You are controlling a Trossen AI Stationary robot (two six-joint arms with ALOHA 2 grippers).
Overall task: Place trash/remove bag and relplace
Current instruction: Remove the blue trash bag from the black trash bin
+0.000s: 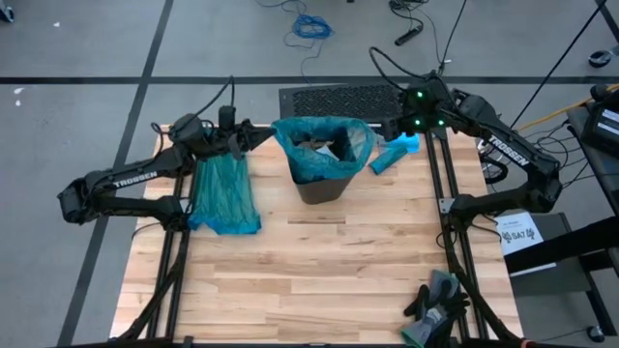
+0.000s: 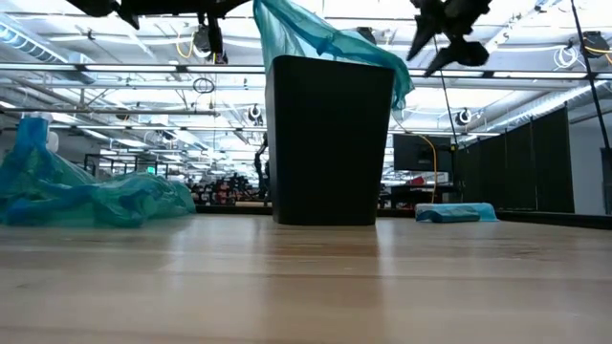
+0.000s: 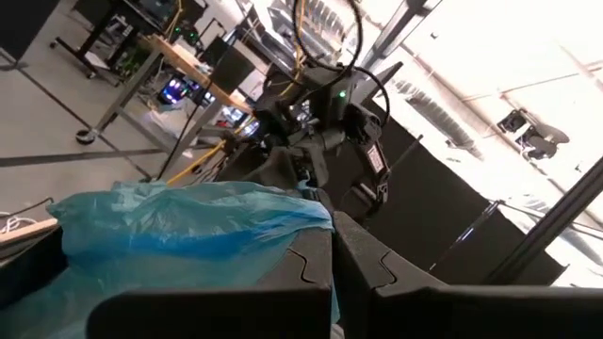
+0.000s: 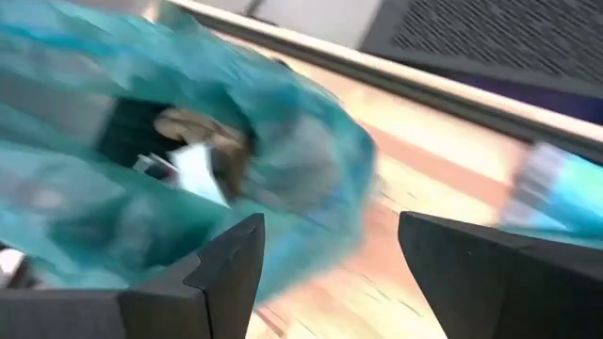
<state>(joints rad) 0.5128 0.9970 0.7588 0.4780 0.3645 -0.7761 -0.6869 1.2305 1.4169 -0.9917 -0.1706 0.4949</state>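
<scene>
A black bin [image 1: 319,184] stands at the table's middle, lined with a teal bag [image 1: 324,135] whose rim folds over the bin's edge. Trash, brown and white scraps [image 4: 193,141], lies inside the bag. My left gripper [image 1: 268,132] is at the bag's left rim, shut on it. My right gripper [image 1: 398,126] hangs open just right of the bin, above the table, nothing between its fingers [image 4: 226,264]. A second teal bag [image 1: 224,193] lies crumpled flat on the table's left. My left gripper pinches the bag's rim on the bin's left side [image 3: 283,235] between its two shut fingers. The fingers come roughly level from the table's left. That part of the rim is drawn up above the bin's edge [image 2: 287,24], while the rest stays draped over the bin.
A light-blue pack [image 1: 395,155] lies on the table right of the bin, under my right gripper. Dark gloves [image 1: 435,304] rest at the near right corner. A black grille [image 1: 338,99] sits behind the bin. Bare wood stretches along the near half.
</scene>
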